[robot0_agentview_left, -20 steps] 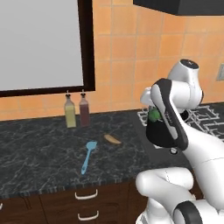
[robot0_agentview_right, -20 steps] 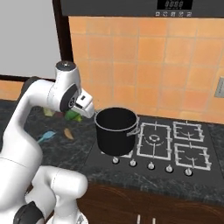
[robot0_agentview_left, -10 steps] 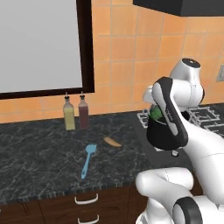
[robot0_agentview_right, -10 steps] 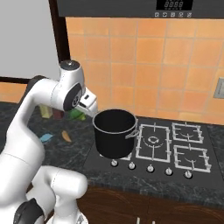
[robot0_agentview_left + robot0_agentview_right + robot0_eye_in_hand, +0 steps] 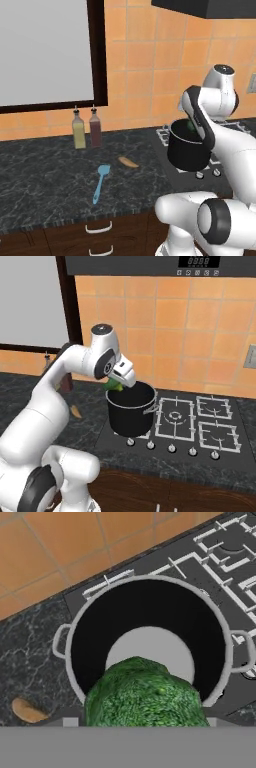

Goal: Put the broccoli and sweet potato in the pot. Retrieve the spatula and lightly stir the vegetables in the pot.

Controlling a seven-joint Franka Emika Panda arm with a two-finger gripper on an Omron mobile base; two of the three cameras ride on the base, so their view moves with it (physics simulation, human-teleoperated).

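Step in hand: getting the broccoli (image 5: 145, 694) into the pot (image 5: 150, 637). My tool (image 5: 120, 382) is clamped on the broccoli, jaws spread wide around it. From the hand view the green lump hangs at about 6 o'clock over the pot's shiny rim, partly above the grey pot floor, so I judge I'm at or just inside the edge, not centred.

Pot sits on the stove's near-left burner (image 5: 131, 428), nothing else inside it.

Next move, as I read it: carry a little further toward 12 o'clock, over the middle of the opening, then let go.

Farther off on the dark table (image 5: 45, 175): sweet potato (image 5: 128, 162) at roughly 9 o'clock from the pot, spatula (image 5: 100, 183) just beside it, nearer the front edge. Both untouched.
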